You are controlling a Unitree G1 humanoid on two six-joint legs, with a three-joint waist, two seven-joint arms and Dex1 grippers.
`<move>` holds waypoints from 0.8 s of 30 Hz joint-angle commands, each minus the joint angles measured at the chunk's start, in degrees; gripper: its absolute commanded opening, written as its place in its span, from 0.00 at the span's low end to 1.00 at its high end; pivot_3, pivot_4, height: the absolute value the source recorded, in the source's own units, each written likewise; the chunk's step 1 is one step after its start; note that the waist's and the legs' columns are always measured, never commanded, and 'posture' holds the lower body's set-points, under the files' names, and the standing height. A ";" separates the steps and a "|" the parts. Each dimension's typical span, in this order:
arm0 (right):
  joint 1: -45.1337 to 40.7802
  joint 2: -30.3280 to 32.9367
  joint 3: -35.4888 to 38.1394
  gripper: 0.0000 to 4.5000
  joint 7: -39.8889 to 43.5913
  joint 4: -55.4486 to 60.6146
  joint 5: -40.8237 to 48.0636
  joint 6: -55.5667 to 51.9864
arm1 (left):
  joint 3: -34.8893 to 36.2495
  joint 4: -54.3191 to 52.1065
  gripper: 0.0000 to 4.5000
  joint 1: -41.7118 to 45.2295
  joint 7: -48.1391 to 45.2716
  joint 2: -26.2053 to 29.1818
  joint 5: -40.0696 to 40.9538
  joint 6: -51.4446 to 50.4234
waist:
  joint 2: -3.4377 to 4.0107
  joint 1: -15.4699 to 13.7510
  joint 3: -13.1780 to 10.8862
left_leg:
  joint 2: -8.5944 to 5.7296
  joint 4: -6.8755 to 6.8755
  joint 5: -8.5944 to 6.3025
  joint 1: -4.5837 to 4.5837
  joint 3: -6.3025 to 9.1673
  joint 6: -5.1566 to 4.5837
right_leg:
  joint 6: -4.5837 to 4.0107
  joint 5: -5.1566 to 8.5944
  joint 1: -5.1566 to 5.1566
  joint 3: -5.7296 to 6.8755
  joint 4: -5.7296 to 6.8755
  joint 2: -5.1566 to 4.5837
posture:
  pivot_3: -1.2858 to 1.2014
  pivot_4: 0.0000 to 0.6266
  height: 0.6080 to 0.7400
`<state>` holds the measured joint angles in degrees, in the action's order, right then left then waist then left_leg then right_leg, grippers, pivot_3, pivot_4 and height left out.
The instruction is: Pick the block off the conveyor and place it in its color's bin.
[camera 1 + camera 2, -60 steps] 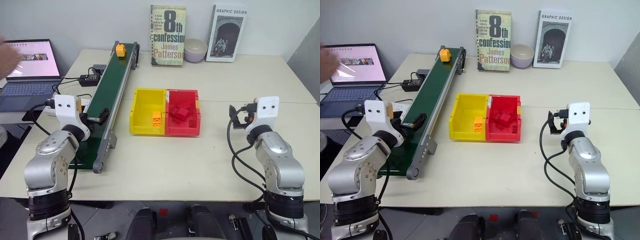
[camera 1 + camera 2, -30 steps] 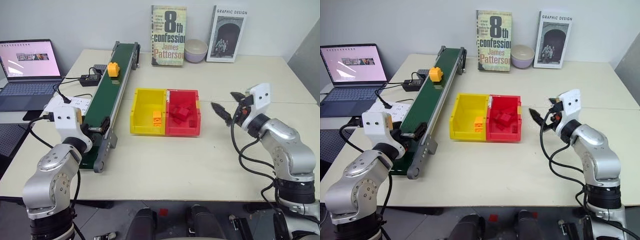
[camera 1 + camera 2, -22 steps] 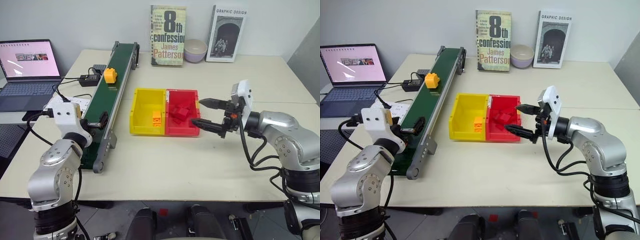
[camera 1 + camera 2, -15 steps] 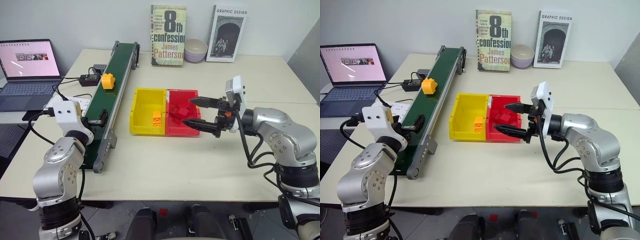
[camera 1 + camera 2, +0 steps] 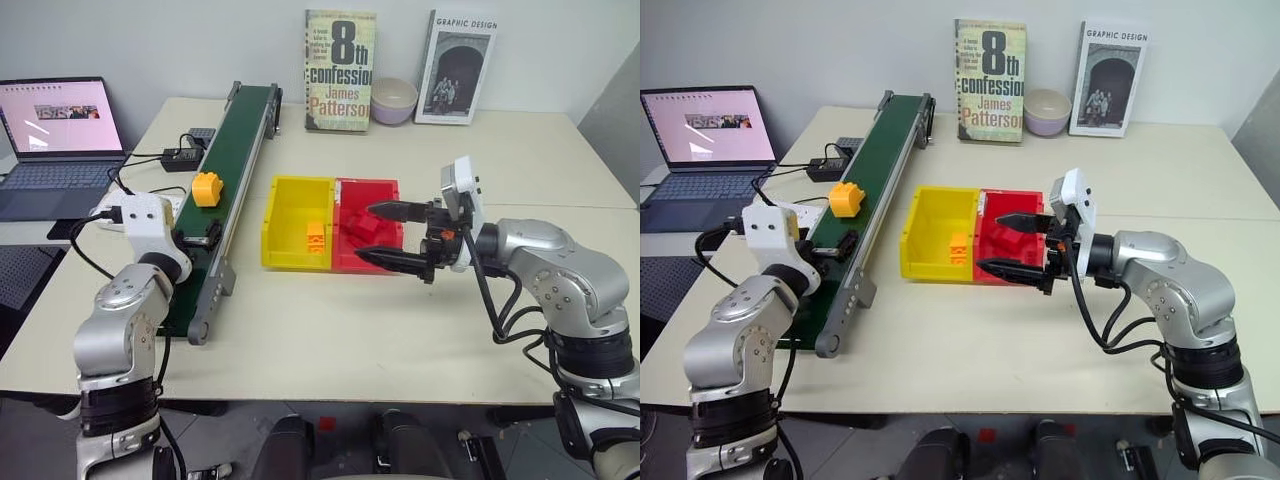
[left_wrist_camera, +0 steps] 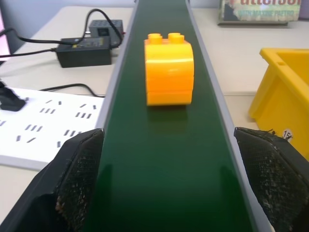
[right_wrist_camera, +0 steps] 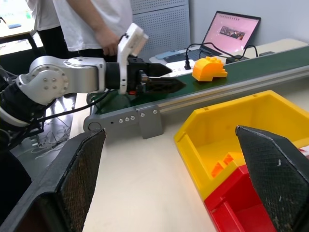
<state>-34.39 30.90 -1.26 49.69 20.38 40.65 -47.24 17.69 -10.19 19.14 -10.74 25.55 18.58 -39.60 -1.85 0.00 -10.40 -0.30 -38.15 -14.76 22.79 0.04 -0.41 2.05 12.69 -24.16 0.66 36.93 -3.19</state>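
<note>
The yellow-orange block (image 5: 207, 187) rides the green conveyor (image 5: 238, 140) about halfway along; in the left wrist view the block (image 6: 169, 67) stands upright on the belt (image 6: 164, 164). My left gripper (image 5: 204, 236) is open over the near part of the belt, a short way short of the block, its fingers (image 6: 77, 179) spread across the belt's width. The yellow bin (image 5: 290, 262) holds one small orange brick (image 5: 314, 236). My right gripper (image 5: 385, 235) is open, level and pointing left, at the right edge of the red tray (image 5: 380, 265).
The red tray, joined to the yellow bin, holds several red blocks. A laptop (image 5: 60, 130), a power adapter (image 5: 180, 158) and cables lie left of the conveyor. Two books (image 5: 338, 70) and a bowl (image 5: 393, 100) stand at the back. A person (image 7: 87, 24) stands beyond the table.
The block has travelled down the belt toward my left gripper. My right gripper swung left from the table's right side to the red tray. My left gripper stayed about where it was over the belt.
</note>
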 commanded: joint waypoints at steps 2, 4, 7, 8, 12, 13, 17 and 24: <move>0.39 0.29 2.24 1.00 -2.17 3.18 2.68 -1.52 | -0.45 0.30 0.99 1.81 0.78 -0.12 -1.36 2.10 | 0.00 -0.01 0.00 | 0.00 0.00 0.00 0.01 0.00 0.00 | 0.00 0.00 0.00 -0.01 0.00 -0.04 | 0.52 0.24 1.00; 0.89 0.54 2.85 1.00 -3.06 3.99 3.58 -2.26 | 0.92 0.57 0.99 2.07 2.19 -0.96 -1.05 1.57 | 0.00 -0.01 0.00 | 0.01 0.00 0.00 0.01 0.01 0.00 | 0.00 0.00 -0.01 0.00 0.00 -0.06 | 0.52 0.24 1.00; 1.87 0.93 3.70 1.00 -4.01 5.07 4.41 -2.95 | 4.60 -0.83 0.91 1.41 5.42 -2.57 0.18 -0.32 | 0.00 -0.03 0.00 | 0.02 0.02 0.00 0.01 0.02 0.00 | 0.00 0.00 -0.01 0.00 -0.01 -0.09 | 0.52 0.24 1.00; 2.09 1.04 3.87 1.00 -4.25 5.21 4.62 -3.02 | 5.18 -1.87 0.87 0.83 5.69 -2.83 0.76 -1.13 | 0.00 -0.03 0.00 | 0.02 0.02 0.00 0.01 0.02 0.00 | 0.00 0.00 -0.02 0.00 -0.01 -0.10 | 0.52 0.24 1.00; 3.04 1.45 4.16 1.00 -4.16 4.75 4.52 -2.12 | 4.60 -5.90 0.70 -2.09 5.22 -2.67 1.13 -4.20 | 0.00 0.06 0.00 | 0.03 0.03 0.00 0.01 0.00 0.00 | 0.00 0.00 -0.03 -0.01 0.00 -0.10 | 0.52 0.24 1.00; 3.24 1.55 4.21 1.00 -4.04 4.54 4.33 -1.75 | 4.43 -6.54 0.66 -2.50 5.10 -2.60 1.24 -4.81 | 0.00 0.03 0.00 | 0.03 0.03 0.00 0.01 0.02 0.00 | 0.00 0.00 -0.03 0.01 0.00 -0.10 | 0.52 0.24 1.00; 3.55 1.43 3.99 1.00 -3.92 3.62 3.66 -0.58 | 4.66 -8.57 0.49 -3.05 5.18 -2.93 1.92 -6.89 | 0.00 -0.08 0.00 | 0.02 0.00 0.00 0.00 0.04 0.00 | 0.00 0.00 0.00 0.03 0.01 -0.06 | 0.52 0.24 1.00; 3.47 1.52 3.54 1.00 -3.53 2.47 3.33 0.81 | 6.30 -11.69 0.35 -4.02 5.89 -2.45 2.62 -9.68 | 0.00 -0.02 0.00 | 0.01 -0.01 0.00 0.00 0.00 0.00 | 0.00 0.00 0.00 0.00 0.00 0.00 | 0.52 0.24 1.00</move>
<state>-30.46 32.05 1.18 45.66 22.13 43.95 -47.99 22.25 -18.99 15.23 -5.39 22.41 20.74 -48.90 -1.85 -0.02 -10.40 -0.28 -38.15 -14.77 22.79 0.04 -0.41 2.05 12.69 -24.17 0.66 36.92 -3.19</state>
